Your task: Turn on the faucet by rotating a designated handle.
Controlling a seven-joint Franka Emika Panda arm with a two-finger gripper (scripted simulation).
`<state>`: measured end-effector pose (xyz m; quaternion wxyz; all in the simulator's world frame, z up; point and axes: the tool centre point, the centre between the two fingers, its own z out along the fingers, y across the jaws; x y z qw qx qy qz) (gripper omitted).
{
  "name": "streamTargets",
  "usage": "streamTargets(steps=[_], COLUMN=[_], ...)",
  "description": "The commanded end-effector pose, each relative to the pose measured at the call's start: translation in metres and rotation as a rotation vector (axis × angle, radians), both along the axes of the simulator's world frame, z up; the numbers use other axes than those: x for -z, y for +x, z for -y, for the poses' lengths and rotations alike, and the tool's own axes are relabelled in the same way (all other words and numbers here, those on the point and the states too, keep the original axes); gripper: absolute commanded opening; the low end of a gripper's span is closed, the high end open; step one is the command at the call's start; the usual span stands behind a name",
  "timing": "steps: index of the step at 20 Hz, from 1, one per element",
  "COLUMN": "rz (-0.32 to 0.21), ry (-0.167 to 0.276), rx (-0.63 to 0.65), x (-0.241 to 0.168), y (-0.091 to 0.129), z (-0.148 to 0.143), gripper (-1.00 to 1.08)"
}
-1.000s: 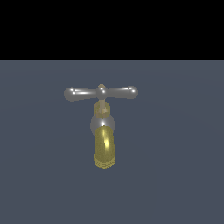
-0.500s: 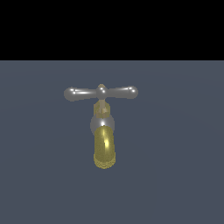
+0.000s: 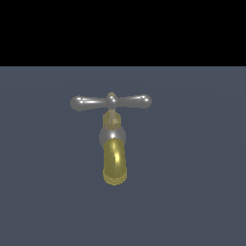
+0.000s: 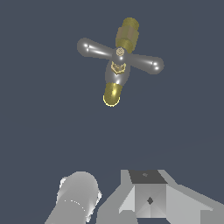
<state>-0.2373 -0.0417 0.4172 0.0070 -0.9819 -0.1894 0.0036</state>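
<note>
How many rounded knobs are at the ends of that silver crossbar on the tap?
2. One bulb ends the slim silver-grey crossbar handle on the exterior view's left; the other bulb ends it on the right. None seems hidden.

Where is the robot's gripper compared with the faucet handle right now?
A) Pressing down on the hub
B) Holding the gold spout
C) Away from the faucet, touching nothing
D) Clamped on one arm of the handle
C: in the wrist view the handle and faucet stand apart from the arm; the exterior view shows no gripper.
</note>
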Motion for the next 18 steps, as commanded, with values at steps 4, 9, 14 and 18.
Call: streamTargets(steps=[4, 9, 14, 18], rz=[0.002, 0.003, 0.005, 0.006], ry=[-0.001, -0.002, -0.003, -0.004], rx=[-0.142, -0.269, -0.398, -0.5], x=[0.025, 0.047, 0.069, 0.087], y=[0.01, 0.02, 0.031, 0.041], z=[0.01, 0.019, 0.026, 0.031], gripper=[-1.0, -1.0, -1.0, -1.0])
